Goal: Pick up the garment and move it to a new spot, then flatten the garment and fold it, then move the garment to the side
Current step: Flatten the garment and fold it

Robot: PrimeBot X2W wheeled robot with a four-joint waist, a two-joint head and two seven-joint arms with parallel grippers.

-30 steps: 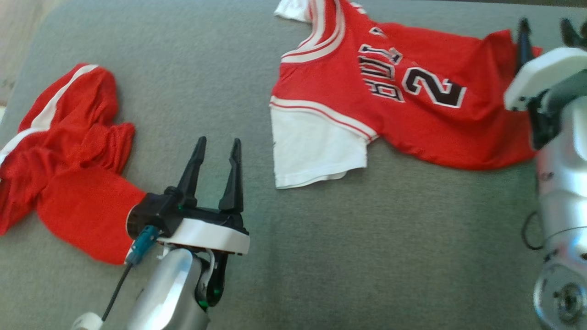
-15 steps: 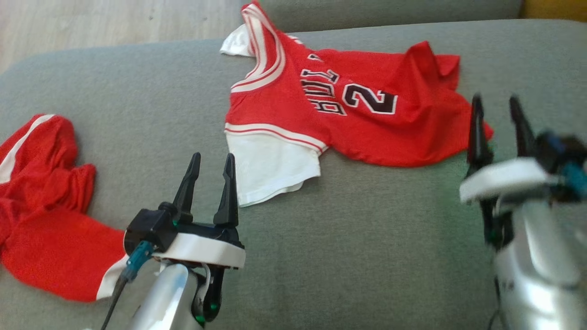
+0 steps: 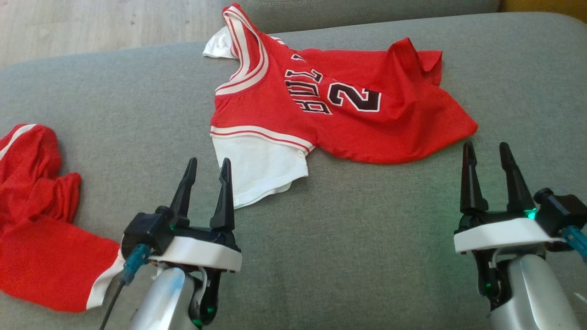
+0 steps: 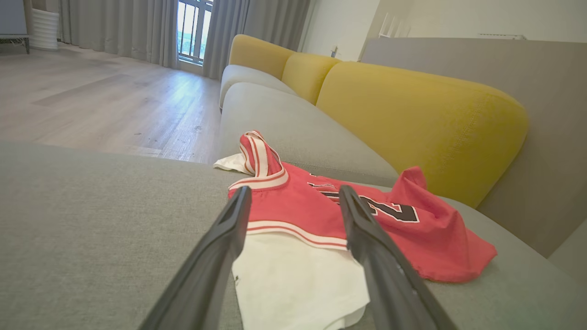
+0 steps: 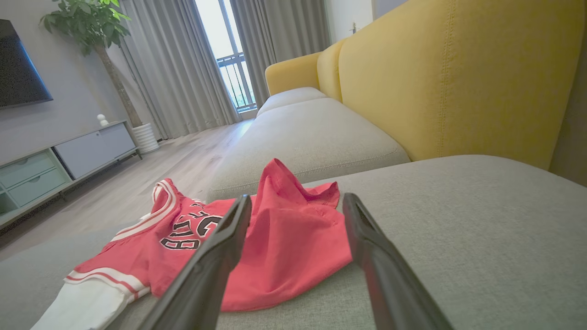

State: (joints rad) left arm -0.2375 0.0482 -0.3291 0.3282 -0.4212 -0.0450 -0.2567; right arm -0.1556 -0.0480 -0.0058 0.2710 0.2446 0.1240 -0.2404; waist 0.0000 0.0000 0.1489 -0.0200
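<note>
Fingers (image 3: 224, 197) spread and empty on the left gripper (image 3: 206, 165) and right gripper (image 3: 486, 149), both near the jersey (image 3: 390, 133) on the sofa (image 3: 367, 238).

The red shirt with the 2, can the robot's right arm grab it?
Probably yes. The right gripper is open and points toward the red shirt, apart from its hem, with just bare grey cushion between and nothing in the way.

Left gripper (image 3: 206, 172) and right gripper (image 3: 487, 154) both gape, 2 fingers pointing forward.
</note>
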